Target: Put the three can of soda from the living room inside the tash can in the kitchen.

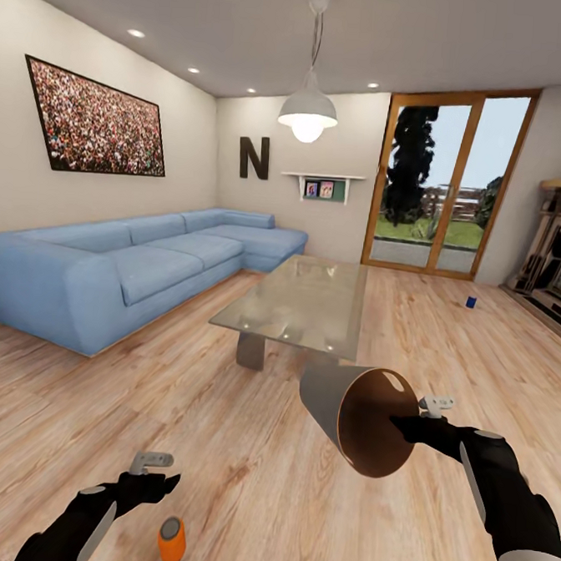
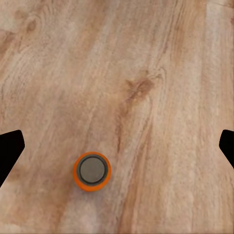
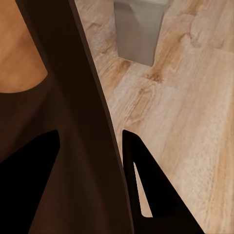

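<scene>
The bin (image 1: 356,420) was held off the floor by the right end effector (image 1: 406,425), which was clamped on its rim: in the right wrist view one finger (image 3: 29,175) lay inside the orange-brown wall and the other outside, with the rim (image 3: 92,122) between them. The bin was tipped on its side, mouth turned toward the robot, just in front of the glass desk (image 1: 300,303). Carrying it this way was judged a means of bringing the mouth to the cans rather than ferrying each can away singly.

The left end effector (image 1: 156,473) was spread apart and empty, poised above the floor (image 1: 241,479). The orange can (image 1: 171,541) stood upright on the floor, nearer the robot than the desk; in the left wrist view its grey top (image 2: 92,169) was seen from straight above, between the dark fingertips, so a descent onto it seemed intended. A blue can (image 1: 471,301) stood on the floor well right of the desk, near the fireplace (image 1: 558,254). A third can could not be made out.
</scene>
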Robot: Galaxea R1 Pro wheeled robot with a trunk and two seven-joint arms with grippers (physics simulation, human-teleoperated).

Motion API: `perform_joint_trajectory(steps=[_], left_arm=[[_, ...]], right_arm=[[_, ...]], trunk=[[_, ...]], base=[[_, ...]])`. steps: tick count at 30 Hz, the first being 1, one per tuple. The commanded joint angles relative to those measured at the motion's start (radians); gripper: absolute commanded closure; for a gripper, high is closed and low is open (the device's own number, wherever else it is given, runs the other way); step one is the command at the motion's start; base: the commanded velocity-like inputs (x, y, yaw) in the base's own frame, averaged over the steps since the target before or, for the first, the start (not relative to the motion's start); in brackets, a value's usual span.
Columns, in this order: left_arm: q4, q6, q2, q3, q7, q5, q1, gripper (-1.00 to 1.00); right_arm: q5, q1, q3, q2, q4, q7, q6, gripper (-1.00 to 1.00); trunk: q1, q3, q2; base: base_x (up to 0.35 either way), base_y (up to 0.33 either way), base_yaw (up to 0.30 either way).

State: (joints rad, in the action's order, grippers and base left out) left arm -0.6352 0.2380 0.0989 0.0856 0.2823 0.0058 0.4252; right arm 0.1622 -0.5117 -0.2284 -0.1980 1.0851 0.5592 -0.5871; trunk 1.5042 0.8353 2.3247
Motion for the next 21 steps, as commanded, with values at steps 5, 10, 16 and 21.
perform_joint_trajectory(steps=[5, 10, 16, 21], left_arm=[[0.000, 0.003, 0.002, -0.002, 0.000, 0.003, 0.013, -1.00], [0.031, 0.023, 0.005, -0.002, 0.000, -0.002, 0.119, -1.00], [0.097, 0.079, 0.028, -0.003, 0.004, -0.005, 0.259, -1.00], [0.172, 0.085, 0.035, -0.007, 0.002, -0.005, 0.316, -1.00]], right_arm=[[-0.017, -0.001, -0.001, 0.000, 0.002, 0.004, -0.003, 1.00], [-0.016, -0.001, -0.002, 0.000, 0.001, 0.004, -0.003, 1.00], [-0.015, -0.001, -0.001, 0.000, 0.001, 0.004, -0.003, 1.00], [-0.014, -0.001, -0.002, 0.000, 0.001, 0.004, -0.003, 1.00]], trunk=[[0.019, 0.016, 0.035], [0.038, 0.031, 0.070], [0.061, 0.050, 0.112], [0.081, 0.066, 0.147]], base=[[0.000, 0.000, 0.000], [0.000, 0.000, 0.000], [0.000, 0.000, 0.000], [0.000, 0.000, 0.000]])
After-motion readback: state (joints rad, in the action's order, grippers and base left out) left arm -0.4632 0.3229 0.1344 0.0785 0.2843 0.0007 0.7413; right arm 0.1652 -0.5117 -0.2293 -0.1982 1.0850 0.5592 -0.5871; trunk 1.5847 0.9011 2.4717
